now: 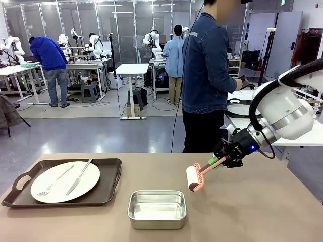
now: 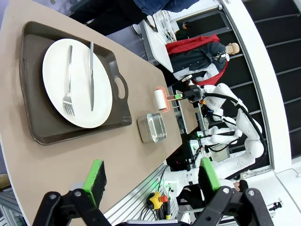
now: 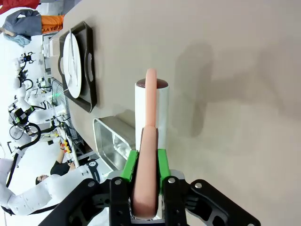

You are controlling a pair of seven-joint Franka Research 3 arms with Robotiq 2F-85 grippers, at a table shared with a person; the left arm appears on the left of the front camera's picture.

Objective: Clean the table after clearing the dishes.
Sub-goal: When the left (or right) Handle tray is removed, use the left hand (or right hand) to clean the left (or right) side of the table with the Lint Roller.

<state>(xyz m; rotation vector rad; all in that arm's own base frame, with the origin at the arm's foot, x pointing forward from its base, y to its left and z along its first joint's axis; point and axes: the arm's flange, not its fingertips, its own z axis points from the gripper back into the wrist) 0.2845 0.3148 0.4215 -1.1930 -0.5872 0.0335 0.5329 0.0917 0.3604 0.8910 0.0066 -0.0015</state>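
A white plate with a fork and knife lies on a dark brown tray at the left of the beige table. My right gripper is shut on the pink handle of a lint roller, whose white head hangs low over the table's middle. In the right wrist view the gripper clamps the handle and the roller points away from it. My left gripper is open and holds nothing, out of the front view.
A shiny steel pan sits near the front edge, between the tray and the roller. A person in a denim jacket stands at the far side, turned towards a white side table at the right.
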